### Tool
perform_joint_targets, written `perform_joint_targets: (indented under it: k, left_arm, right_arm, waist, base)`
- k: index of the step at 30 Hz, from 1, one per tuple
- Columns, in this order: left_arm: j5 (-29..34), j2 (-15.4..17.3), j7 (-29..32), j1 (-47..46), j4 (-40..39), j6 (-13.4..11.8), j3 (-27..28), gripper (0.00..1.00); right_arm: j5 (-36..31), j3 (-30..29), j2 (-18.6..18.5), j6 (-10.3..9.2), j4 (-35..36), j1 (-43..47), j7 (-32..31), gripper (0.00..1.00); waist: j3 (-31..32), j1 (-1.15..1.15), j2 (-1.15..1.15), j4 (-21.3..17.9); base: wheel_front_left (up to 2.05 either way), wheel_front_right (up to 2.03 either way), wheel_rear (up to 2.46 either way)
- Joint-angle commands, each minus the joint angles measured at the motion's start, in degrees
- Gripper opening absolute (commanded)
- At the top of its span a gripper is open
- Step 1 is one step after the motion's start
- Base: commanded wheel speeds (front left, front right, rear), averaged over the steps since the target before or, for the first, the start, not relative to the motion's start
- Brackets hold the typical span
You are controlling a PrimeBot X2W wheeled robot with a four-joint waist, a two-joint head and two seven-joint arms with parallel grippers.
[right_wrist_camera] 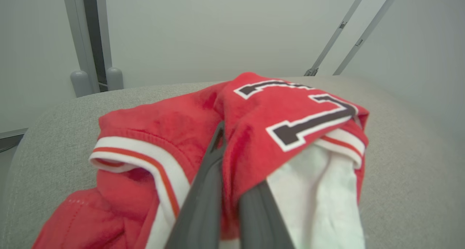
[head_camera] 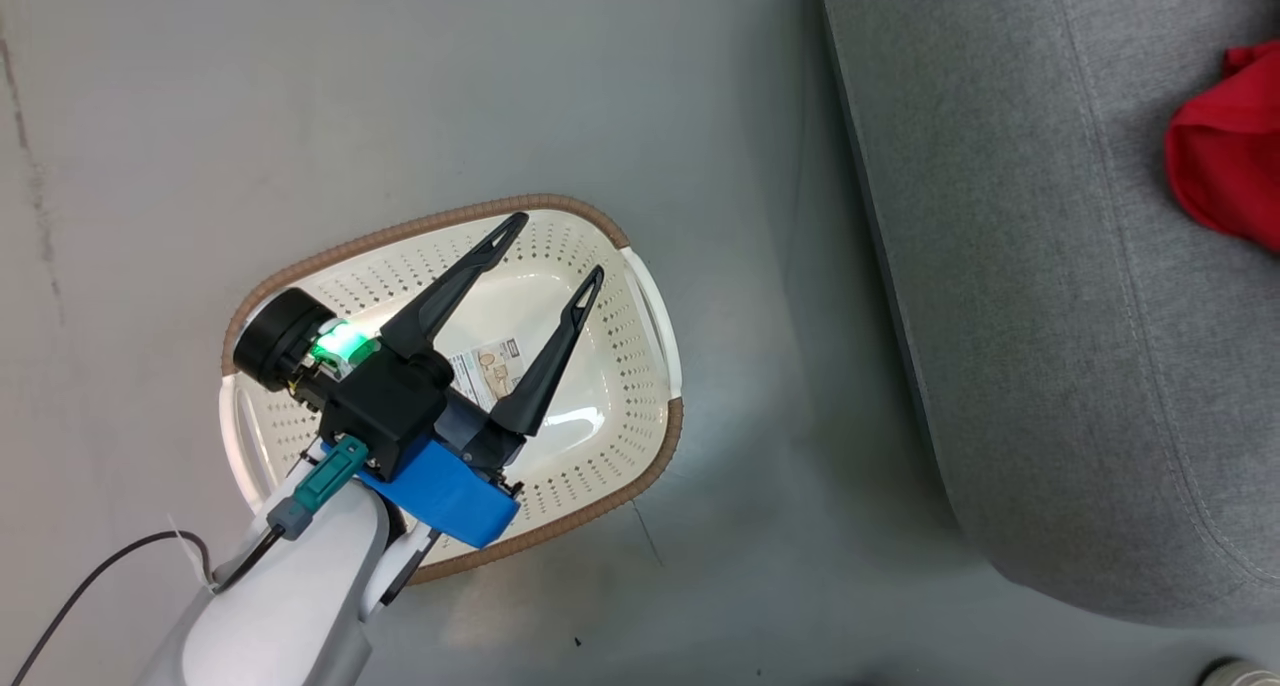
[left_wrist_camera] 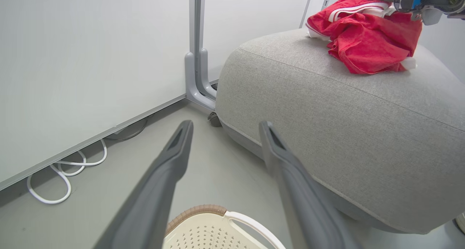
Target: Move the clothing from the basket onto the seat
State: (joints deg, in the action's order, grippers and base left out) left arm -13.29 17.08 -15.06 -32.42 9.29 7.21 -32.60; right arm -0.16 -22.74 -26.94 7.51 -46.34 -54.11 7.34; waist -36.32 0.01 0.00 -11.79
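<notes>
We are watching the right end effector [right_wrist_camera: 223, 143], whose two fingers are pressing together on a fold of the clothing [right_wrist_camera: 290, 114]. Red fabric is bunching around both fingers. The bundle is lying on top of the seat [head_camera: 1050, 316], directly at and below those fingertips and spreading across the cushion on both sides of them, so nothing is separating the clothing from where it belongs. We are judging that the coming move turns on this contact. The garment is already resting on the cushion, and the fingers need only part and lift clear without dragging the fold.

The left end effector [head_camera: 559, 244] is hovering with its fingers wide apart and gripping nothing over the basket [head_camera: 640, 366], well apart from the seat. We are seeing no clothing in the part of the basket that shows. The right arm is plainly the nearer one.
</notes>
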Motion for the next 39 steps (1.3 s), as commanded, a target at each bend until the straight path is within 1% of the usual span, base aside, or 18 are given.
perform_joint_targets:
  k: [1, 6, 11, 17, 22, 25, 28, 32, 34, 39]
  left_arm:
    - [0.13, -0.42, -0.18, 0.69, 0.18, -0.15, 0.27, 1.00]
    - [-0.53, -1.56, -0.17, 2.28, 0.92, -0.13, 0.95, 1.00]
    - [-1.52, -3.35, -0.17, 5.34, 2.15, -0.04, 2.27, 1.00]
    - [-3.36, -6.25, -0.17, 11.29, 4.29, 0.09, 4.50, 1.00]
    - [-4.74, -8.23, -0.17, 16.58, 5.33, 0.20, 7.56, 1.00]
    - [-4.76, -8.98, -0.18, 19.34, 5.90, 0.24, 9.06, 1.00]
    - [-4.72, -9.38, -0.17, 21.47, 6.16, 0.26, 10.88, 1.00]
    - [-4.31, -9.91, -0.17, 23.88, 6.39, 0.21, 13.80, 1.00]
    - [-4.11, -10.31, -0.17, 24.78, 6.48, 0.18, 15.22, 1.00]
    - [-3.52, -11.23, -0.17, 26.85, 6.84, 0.09, 18.81, 1.00]
  right_arm:
    - [-1.08, 0.68, 0.39, -0.04, -0.77, -0.42, 0.73, 1.00]
    - [-0.97, 2.96, 0.60, -0.04, -2.67, 0.03, 1.20, 1.00]
    - [-0.12, 5.87, -0.28, -0.04, -4.64, 2.12, 2.47, 1.00]
    - [0.92, 8.88, 0.17, -0.04, -5.27, 7.18, 4.18, 1.00]
    - [1.91, 11.42, 2.85, -0.04, -2.33, 13.76, 5.64, 1.00]
    - [2.20, 13.29, 5.21, -0.03, 1.28, 18.58, 5.64, 1.00]
    - [2.16, 14.70, 6.96, -0.03, 6.61, 24.02, 4.88, 1.00]
    - [2.40, 16.60, 9.73, -0.04, 16.38, 31.56, 2.21, 1.00]
    - [1.94, 17.21, 10.56, -0.04, 21.52, 35.41, 0.58, 1.00]
    - [-1.35, 18.19, 13.50, -0.04, 33.32, 43.69, -3.01, 1.00]
  waist:
    - [1.20, -0.01, 0.00, -0.16]
    - [4.19, -0.01, 0.00, -0.63]
    - [10.12, -0.01, 0.00, -0.84]
    - [18.31, -0.01, 0.00, 0.11]
    - [24.86, -0.01, 0.00, 1.57]
    - [27.96, -0.01, 0.00, 2.90]
    - [30.23, -0.01, 0.00, 4.47]
    - [32.09, -0.01, 0.00, 6.54]
    - [32.83, -0.01, 0.00, 7.72]
    - [34.36, -0.01, 0.00, 10.57]
  base:
    - [0.00, 0.00, 0.00]
    - [0.00, 0.00, 0.00]
    - [0.00, 0.00, 0.00]
    - [0.00, 0.00, 0.00]
    - [0.00, 0.00, 0.00]
    - [0.00, 0.00, 0.00]
    - [0.00, 0.00, 0.00]
    - [0.00, 0.00, 0.00]
    - [0.00, 0.00, 0.00]
    - [0.00, 0.00, 0.00]
